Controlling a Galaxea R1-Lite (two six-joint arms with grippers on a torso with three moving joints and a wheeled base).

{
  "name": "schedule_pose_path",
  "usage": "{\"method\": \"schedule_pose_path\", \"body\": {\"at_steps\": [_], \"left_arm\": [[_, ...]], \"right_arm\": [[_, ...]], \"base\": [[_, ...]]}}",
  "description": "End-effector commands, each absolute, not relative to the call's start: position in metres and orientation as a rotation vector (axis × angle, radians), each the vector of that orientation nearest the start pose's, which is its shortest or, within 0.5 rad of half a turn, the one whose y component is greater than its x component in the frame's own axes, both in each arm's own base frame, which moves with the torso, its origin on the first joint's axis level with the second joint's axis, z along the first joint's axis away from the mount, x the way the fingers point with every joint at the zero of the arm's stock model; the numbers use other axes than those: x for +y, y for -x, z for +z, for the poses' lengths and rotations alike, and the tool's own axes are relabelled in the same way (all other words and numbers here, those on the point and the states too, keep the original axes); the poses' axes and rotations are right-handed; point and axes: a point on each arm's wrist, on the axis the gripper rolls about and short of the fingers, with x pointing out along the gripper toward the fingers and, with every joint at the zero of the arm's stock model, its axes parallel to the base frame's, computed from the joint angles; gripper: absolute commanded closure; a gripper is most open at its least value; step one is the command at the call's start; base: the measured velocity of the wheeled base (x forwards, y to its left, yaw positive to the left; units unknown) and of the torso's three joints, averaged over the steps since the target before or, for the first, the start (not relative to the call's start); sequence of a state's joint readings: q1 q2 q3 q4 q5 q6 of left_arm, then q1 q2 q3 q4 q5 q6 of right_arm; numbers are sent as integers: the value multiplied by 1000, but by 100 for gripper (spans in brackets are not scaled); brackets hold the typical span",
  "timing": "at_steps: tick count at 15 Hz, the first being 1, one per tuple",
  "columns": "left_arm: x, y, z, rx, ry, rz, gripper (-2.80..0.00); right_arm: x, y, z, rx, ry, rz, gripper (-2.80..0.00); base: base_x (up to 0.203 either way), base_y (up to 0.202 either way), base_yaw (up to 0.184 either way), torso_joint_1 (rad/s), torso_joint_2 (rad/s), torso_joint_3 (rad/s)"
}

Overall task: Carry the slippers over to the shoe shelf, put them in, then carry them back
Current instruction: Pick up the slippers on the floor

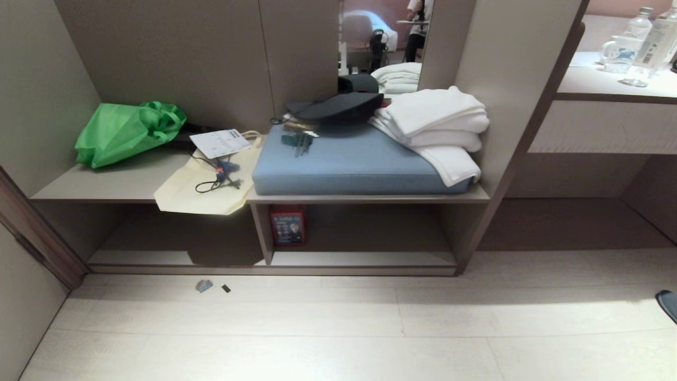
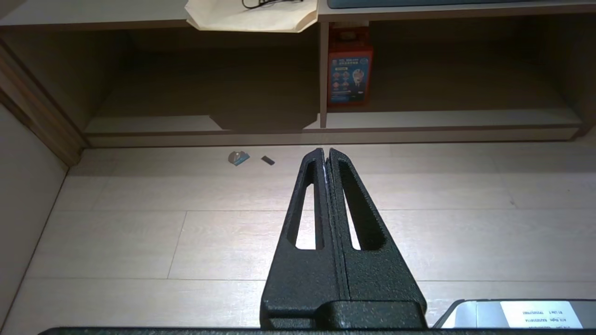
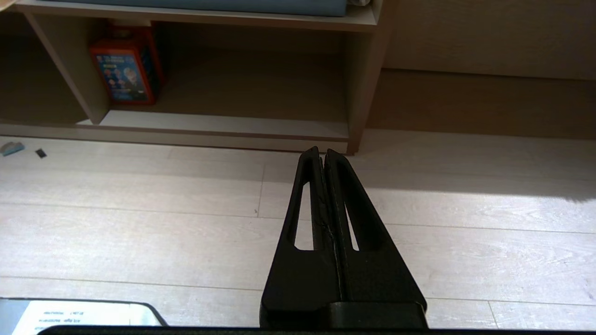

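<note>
My left gripper (image 2: pixel 326 151) has its two fingers pressed together with nothing between them, and my right gripper (image 3: pixel 322 151) is the same, fingers together and holding nothing. Both point over the pale floor (image 1: pixel 338 328) toward the shoe shelf (image 1: pixel 365 259), and neither touches anything. Between my fingertips and the raised base board of the shelf there is a wide strip of bare floor boards. Only two small bits lie on it near the left compartment, a small grey-blue piece (image 2: pixel 238 158) and a tiny dark piece (image 2: pixel 267 160). The shelf is low and wide, and an upright panel (image 1: pixel 262 233) divides it in two compartments. A small red box (image 1: pixel 287 225) stands in the right one, just beside that panel. A cream bag (image 1: pixel 203 188) hangs over the front edge of the top board above the left compartment. On the top board there are also a blue cushion (image 1: pixel 354 164), white towels (image 1: pixel 433 124) and a green bag (image 1: pixel 127 129). At the far right edge of the head view, on the floor, I see a dark rounded shape (image 1: pixel 668 304); I cannot tell if it is one of the slippers.
</note>
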State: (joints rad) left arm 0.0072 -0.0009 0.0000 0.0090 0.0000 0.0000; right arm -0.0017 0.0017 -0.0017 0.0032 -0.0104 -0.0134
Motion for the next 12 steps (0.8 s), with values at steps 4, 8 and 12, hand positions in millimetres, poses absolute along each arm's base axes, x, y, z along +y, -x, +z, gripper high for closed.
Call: {"method": "schedule_pose_path", "body": {"at_steps": [4, 8, 12], "left_arm": [[0, 23, 75, 9, 5, 9, 0], [0, 23, 75, 8, 6, 9, 0], [0, 23, 75, 8, 6, 9, 0]], "right_arm": [[0, 23, 76, 5, 14, -12, 0], [0, 23, 76, 5, 14, -12, 0], [0, 23, 76, 5, 13, -12, 0]], "base": [[-1, -22, 2, -1, 1, -1], [0, -185, 4, 2, 3, 3], [0, -197, 1, 2, 2, 3]]}}
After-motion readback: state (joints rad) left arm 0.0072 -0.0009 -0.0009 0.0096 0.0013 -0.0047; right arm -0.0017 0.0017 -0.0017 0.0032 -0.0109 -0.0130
